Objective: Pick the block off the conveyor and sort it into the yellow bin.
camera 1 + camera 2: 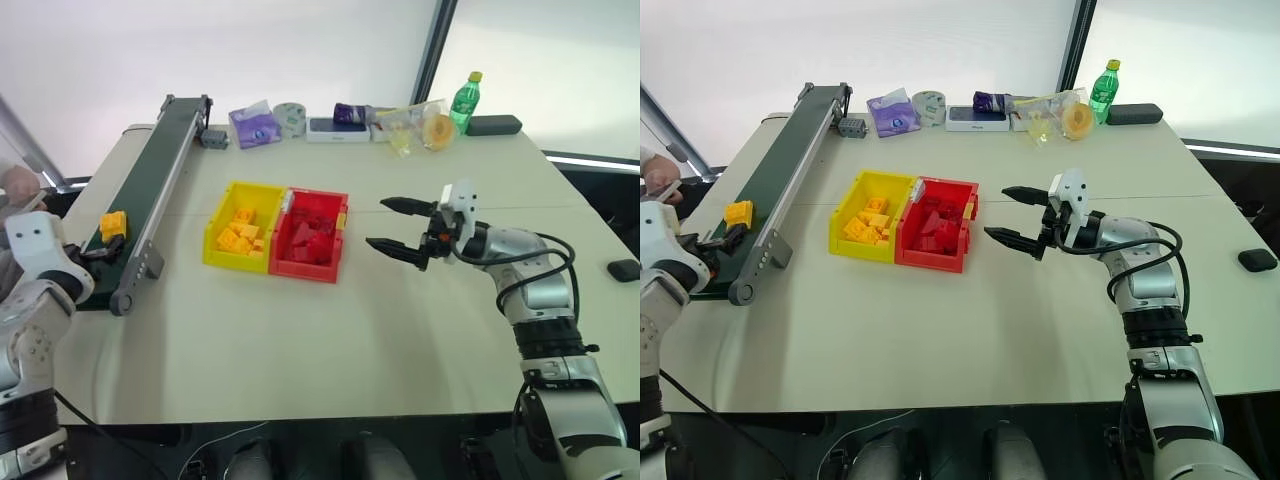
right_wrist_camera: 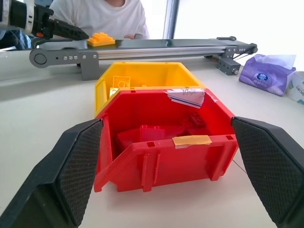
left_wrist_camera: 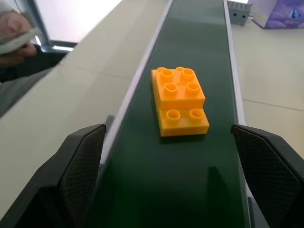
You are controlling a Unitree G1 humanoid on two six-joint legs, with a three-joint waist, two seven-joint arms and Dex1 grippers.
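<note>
The yellow-orange block (image 3: 179,99) lies studs-up on the dark green conveyor (image 1: 150,180), near its near end. My left gripper (image 3: 167,133) is open and low over that end, one finger on each side of the belt, a short way short of the block and not touching it. The yellow bin (image 1: 214,228) stands on the table right of the conveyor and holds several yellow bricks. My right gripper (image 1: 377,222) hovers open and empty above the table, right of the bins and pointing at them.
A red bin (image 1: 335,215) with red bricks is joined to the yellow bin's right side. Along the far edge are a tissue pack (image 1: 254,126), a tape roll (image 1: 290,117), a green bottle (image 1: 463,101) and a black case (image 1: 494,124). A person's hand (image 3: 19,45) is left of the conveyor.
</note>
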